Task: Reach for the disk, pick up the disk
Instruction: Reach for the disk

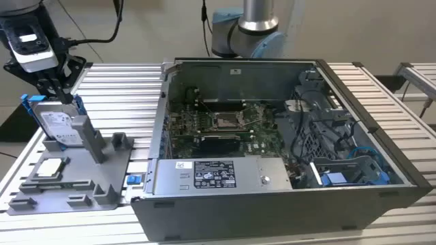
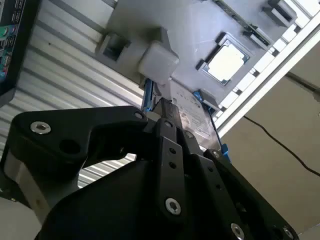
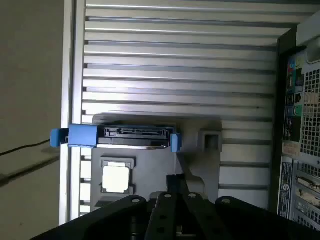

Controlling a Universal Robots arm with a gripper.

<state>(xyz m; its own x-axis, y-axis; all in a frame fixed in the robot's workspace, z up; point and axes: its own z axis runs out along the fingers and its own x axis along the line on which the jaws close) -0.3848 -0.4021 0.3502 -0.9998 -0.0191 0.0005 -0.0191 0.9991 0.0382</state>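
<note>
The disk [image 1: 56, 122] stands on edge in a grey holder [image 1: 102, 178] at the exterior view's left. It is a silver-grey drive with a white label and blue rails. My gripper [image 1: 60, 92] hangs right at its upper edge, toward the end nearer the computer case. In the second wrist view the gripper [image 2: 160, 112] overlaps the disk [image 2: 192, 117] at its top edge. The first wrist view shows the disk [image 3: 120, 137] edge-on, with the gripper [image 3: 176, 182] near one blue end. Whether it touches the disk is unclear.
A small square silver-topped chip [image 1: 51, 167] lies in the same holder, in front of the disk. An open computer case [image 1: 272, 143] with a grey labelled box [image 1: 218, 176] stands close by on the exterior view's right. The base of another arm [image 1: 245, 30] rises behind it. A slatted metal table [image 1: 122, 87] carries everything.
</note>
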